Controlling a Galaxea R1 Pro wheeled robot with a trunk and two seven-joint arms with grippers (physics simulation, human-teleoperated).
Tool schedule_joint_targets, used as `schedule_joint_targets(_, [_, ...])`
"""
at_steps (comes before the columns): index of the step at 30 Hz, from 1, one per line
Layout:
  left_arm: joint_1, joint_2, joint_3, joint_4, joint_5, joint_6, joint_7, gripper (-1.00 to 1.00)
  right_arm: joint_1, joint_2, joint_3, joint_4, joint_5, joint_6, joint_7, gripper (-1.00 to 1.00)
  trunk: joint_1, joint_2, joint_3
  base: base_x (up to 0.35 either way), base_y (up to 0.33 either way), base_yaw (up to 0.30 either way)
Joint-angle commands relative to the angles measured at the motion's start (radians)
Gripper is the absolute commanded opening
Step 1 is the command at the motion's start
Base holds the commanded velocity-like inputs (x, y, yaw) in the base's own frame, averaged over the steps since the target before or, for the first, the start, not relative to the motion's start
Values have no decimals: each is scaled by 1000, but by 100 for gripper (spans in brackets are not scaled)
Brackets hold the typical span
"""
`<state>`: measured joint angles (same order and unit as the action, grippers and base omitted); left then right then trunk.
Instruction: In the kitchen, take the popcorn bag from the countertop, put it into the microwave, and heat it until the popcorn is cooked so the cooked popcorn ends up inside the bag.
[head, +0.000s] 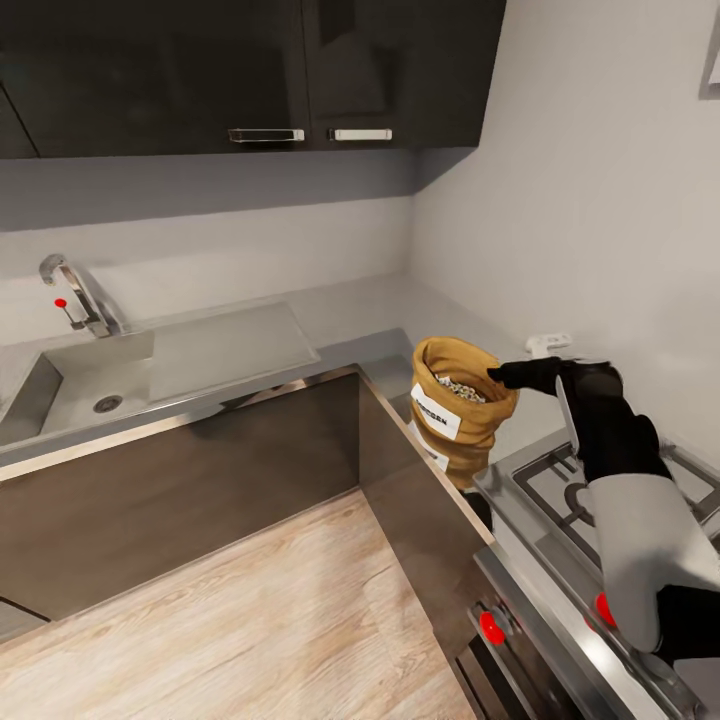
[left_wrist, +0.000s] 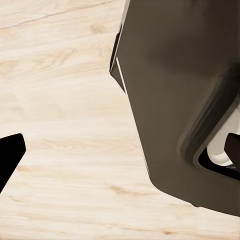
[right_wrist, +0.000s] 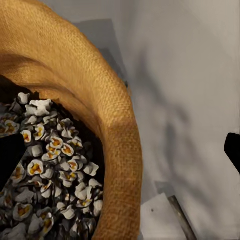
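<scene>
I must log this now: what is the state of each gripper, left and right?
Left gripper: cannot be told.
Right gripper: fingers spread astride the rolled rim of the popcorn bag, one inside, one outside; not yet closed on it.

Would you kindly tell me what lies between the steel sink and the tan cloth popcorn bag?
In the head view, only bare grey steel countertop separates the sink from the popcorn bag.

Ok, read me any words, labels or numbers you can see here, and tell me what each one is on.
White label on the popcorn bag: dark text, too blurred to read.
Reflection of that label, below the bag: unreadable.
Nothing else carries text.
</scene>
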<state>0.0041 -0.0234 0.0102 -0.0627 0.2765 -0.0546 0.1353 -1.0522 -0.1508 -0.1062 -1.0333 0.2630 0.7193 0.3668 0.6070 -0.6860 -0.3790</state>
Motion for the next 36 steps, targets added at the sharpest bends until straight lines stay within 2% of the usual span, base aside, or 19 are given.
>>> schedule_joint_targets(1, [0, -1, 1, -2, 4, -2, 3, 100, 0, 0, -2, 18, 10, -3, 9, 100, 0, -1, -1, 0, 0, 0])
schedule_joint_targets(4, [0, -1, 1, -2, 4, -2, 3, 100, 0, 0, -4, 53, 10, -36, 9, 100, 0, -1, -1, 0, 0, 0])
schedule_joint_targets(5, [0, -1, 1, -2, 4, -2, 3, 100, 0, 0, -8, 81, 10, -75, 8, 100, 0, -1, -1, 0, 0, 0])
schedule_joint_targets(8, [0, 0, 1, -2, 4, -2, 3, 100, 0, -1, -11, 103, 10, -94, 4, 100, 0, -1, -1, 0, 0, 0])
schedule_joint_targets(16, [0, 0, 1, -2, 4, -2, 3, 100, 0, -1, -43, 111, 9, -98, 3, 100, 0, -1, -1, 0, 0, 0])
schedule_joint_targets(21, [0, 0, 1, -2, 4, -2, 3, 100, 0, -1, -52, 154, 10, -99, 4, 100, 0, -1, -1, 0, 0, 0])
schedule_joint_targets(36, [0, -1, 1, -2, 4, -2, 3, 100, 0, 0, -55, 208, 8, -99, 10, 100, 0, -1, -1, 0, 0, 0])
